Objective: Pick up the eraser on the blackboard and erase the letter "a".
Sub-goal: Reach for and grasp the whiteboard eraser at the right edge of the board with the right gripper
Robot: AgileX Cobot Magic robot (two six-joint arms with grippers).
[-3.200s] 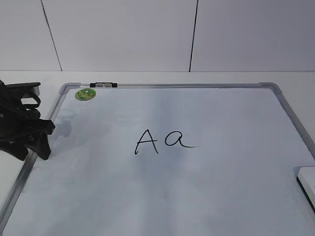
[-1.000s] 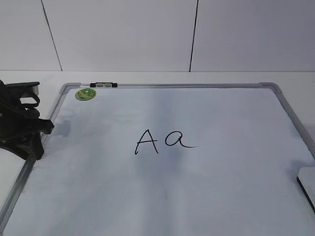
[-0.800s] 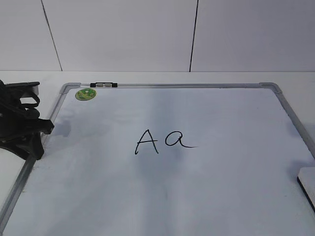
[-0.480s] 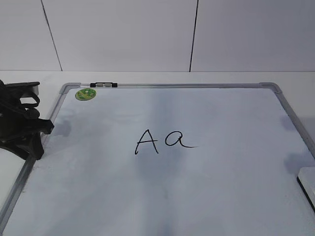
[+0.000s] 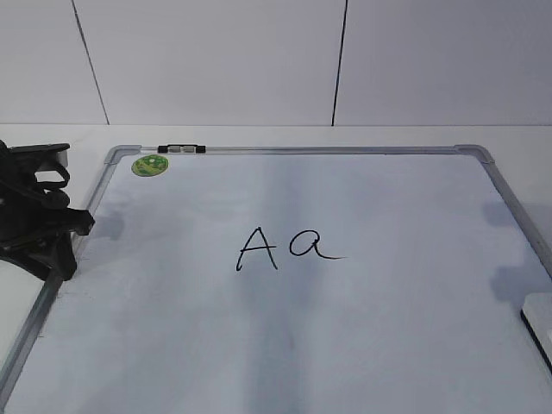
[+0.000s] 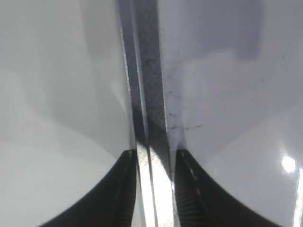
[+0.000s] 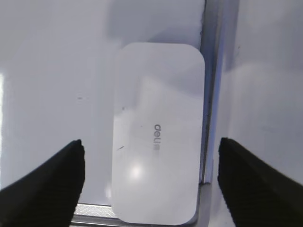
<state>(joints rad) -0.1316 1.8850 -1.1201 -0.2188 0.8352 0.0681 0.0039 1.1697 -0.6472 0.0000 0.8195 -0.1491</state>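
The blackboard (image 5: pixel 388 328) lies flat, with a capital "A" (image 5: pixel 257 248) and the letter "a" (image 5: pixel 312 246) in black near its middle. The eraser (image 5: pixel 539 321) lies at the board's right edge, cut off by the picture's border. In the right wrist view the eraser (image 7: pixel 156 132) lies flat, lettering up, against the board's frame corner. My right gripper (image 7: pixel 150 179) is open, with one finger on each side of the eraser and clear of it. My left gripper (image 5: pixel 43 233) is at the board's left edge, its jaws (image 6: pixel 155 161) shut on the frame rail (image 6: pixel 142 94).
A round green sticker (image 5: pixel 149 165) sits at the board's far left corner, next to a small black clip (image 5: pixel 182 149) on the top rail. A white wall stands behind the table. Arm shadows fall on the board's right side (image 5: pixel 517 280).
My left gripper drew a little left onto the frame since the earliest frame and has held still since. The shadows on the board's right side have grown and darkened.
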